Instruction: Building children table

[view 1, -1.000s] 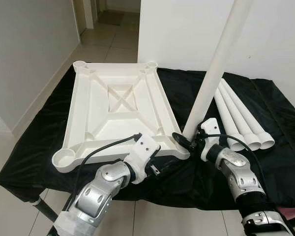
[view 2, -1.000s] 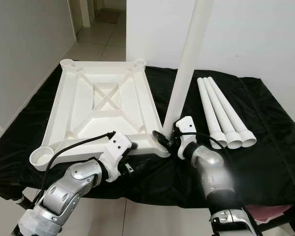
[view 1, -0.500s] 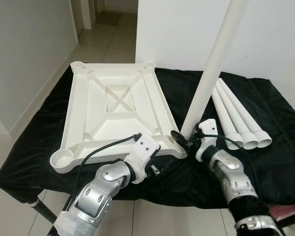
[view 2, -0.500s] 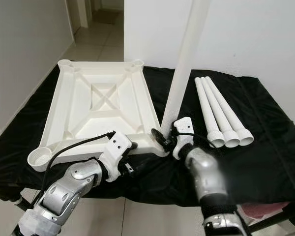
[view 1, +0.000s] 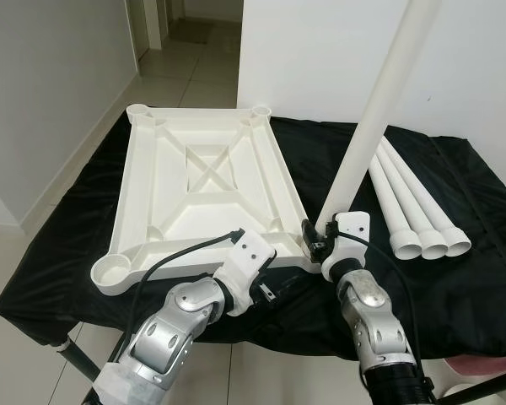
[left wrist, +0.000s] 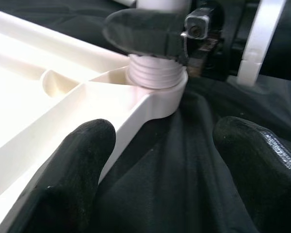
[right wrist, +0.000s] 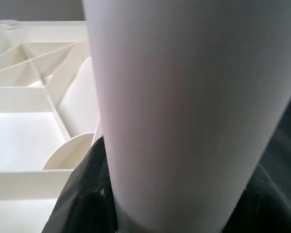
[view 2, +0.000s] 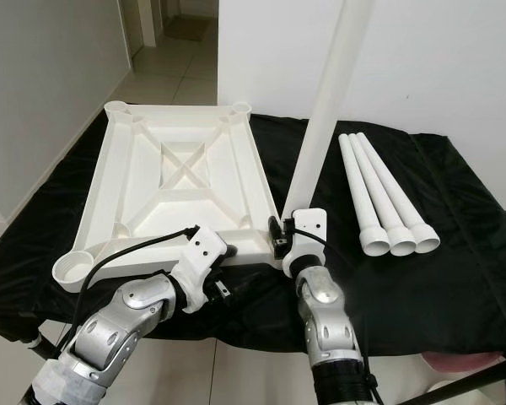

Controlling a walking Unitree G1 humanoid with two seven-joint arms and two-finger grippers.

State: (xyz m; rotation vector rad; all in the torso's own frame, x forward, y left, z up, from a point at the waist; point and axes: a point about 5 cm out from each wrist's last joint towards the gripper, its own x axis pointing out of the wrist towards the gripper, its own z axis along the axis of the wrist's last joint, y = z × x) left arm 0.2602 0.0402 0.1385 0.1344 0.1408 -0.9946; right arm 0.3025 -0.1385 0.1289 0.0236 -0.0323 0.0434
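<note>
White plastic tabletop (view 1: 202, 186), inverted: right gripper (view 1: 319, 240) clasps upright white tube leg (view 1: 367, 139) at near corner; left wrist view reveals its threaded end (left wrist: 153, 75) seated; left gripper (left wrist: 160, 160) spread, empty.

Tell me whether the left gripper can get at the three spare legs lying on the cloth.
Probably not as things stand. The left gripper sits open at the tabletop's near corner, and the upright leg with the right gripper clamped on it stands between it and the spare legs.

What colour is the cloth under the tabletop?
Black; the cloth shows best in the left eye view.
</note>
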